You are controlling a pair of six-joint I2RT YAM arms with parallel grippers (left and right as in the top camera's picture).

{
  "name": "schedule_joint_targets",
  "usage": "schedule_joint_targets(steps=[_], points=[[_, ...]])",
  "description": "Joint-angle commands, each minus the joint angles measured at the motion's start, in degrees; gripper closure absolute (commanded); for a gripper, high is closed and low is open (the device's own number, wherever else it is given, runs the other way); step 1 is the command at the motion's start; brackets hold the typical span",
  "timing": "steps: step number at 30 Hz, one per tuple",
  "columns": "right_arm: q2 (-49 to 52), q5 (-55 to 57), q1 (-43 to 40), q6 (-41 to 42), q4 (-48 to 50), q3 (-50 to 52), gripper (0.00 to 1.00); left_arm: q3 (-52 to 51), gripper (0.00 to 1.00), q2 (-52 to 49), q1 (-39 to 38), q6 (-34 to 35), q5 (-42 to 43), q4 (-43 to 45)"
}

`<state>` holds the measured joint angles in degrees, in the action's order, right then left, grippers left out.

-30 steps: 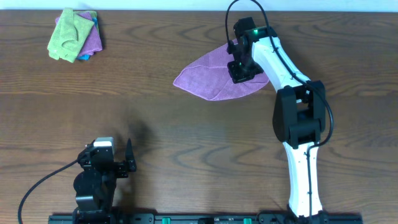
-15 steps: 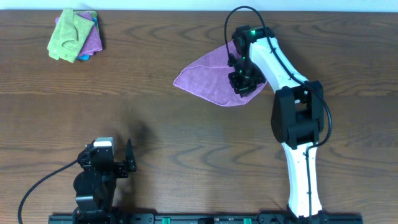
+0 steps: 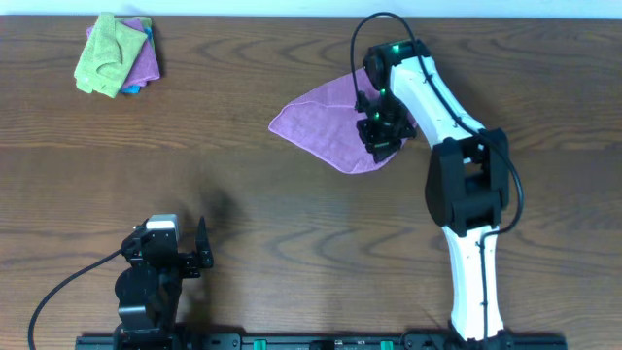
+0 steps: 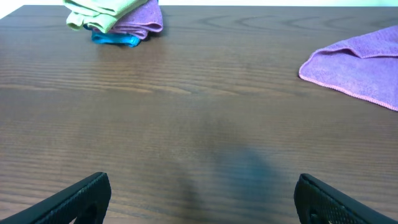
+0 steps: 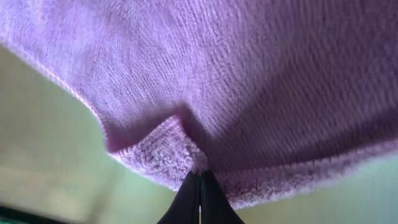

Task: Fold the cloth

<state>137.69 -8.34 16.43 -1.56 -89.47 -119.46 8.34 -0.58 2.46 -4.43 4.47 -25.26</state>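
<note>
The purple cloth [image 3: 326, 122] lies partly folded at the back middle of the table. Its right part is lifted and drawn toward the front. My right gripper [image 3: 380, 134] is shut on the cloth's edge; in the right wrist view the cloth [image 5: 236, 81] fills the frame above the pinched fingertips [image 5: 200, 180]. The cloth's left corner shows in the left wrist view [image 4: 360, 68]. My left gripper [image 3: 199, 248] is open and empty at the front left, far from the cloth, its fingers [image 4: 199, 199] spread over bare table. No white tag shows.
A stack of small cloths, lime-green on top with pinkish-purple and blue [image 3: 119, 64], sits at the back left corner and also shows in the left wrist view [image 4: 118, 18]. The right arm [image 3: 466, 194] reaches from the front right across the table.
My right gripper has moved toward the front with the cloth's edge in it, dragging the right part of the cloth forward over the rest. The left arm has not moved.
</note>
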Motion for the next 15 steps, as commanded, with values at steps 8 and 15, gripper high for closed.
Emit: schedule_joint_targets(steps=[8,15], points=[[-3.34,-1.60,0.37,0.22,-7.13,0.35,0.20,-1.05,0.05,0.37,-0.24,0.59,-0.42,-0.20],[-3.32,-1.22,0.13,0.20,3.85,0.35,0.32,-1.05,0.05,0.37,-0.24,0.59,-0.42,-0.20]])
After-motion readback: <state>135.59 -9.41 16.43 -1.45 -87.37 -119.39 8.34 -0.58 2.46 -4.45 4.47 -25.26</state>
